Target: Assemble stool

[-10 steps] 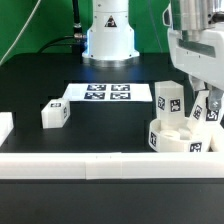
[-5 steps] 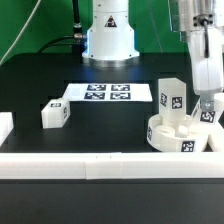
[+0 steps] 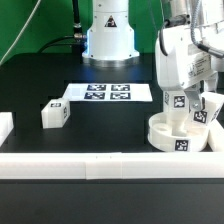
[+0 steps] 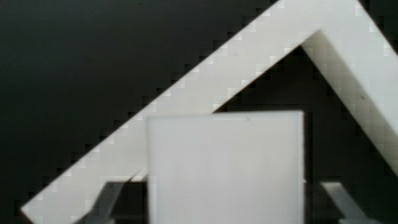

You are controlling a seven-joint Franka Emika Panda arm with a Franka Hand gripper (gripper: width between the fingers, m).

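Observation:
The round white seat [image 3: 165, 138] lies at the exterior view's right, by the front rail. One tagged leg [image 3: 176, 101] stands upright on it, and a second leg [image 3: 199, 117] sits on the seat just to its right. My gripper [image 3: 183, 103] has come down over the second leg. In the wrist view that leg [image 4: 224, 160] fills the space between the fingers [image 4: 116, 200]; the jaws are closed on it. A third leg [image 3: 54, 113] lies loose on the black table at the left.
The marker board [image 3: 108, 92] lies flat behind the middle of the table, in front of the robot base [image 3: 108, 35]. A long white rail [image 3: 90, 165] runs along the front edge. Two rails [image 4: 231, 70] meet at a corner in the wrist view.
The gripper has turned at the right of the seat and is closed on the second leg. The seat and the legs on it have turned too.

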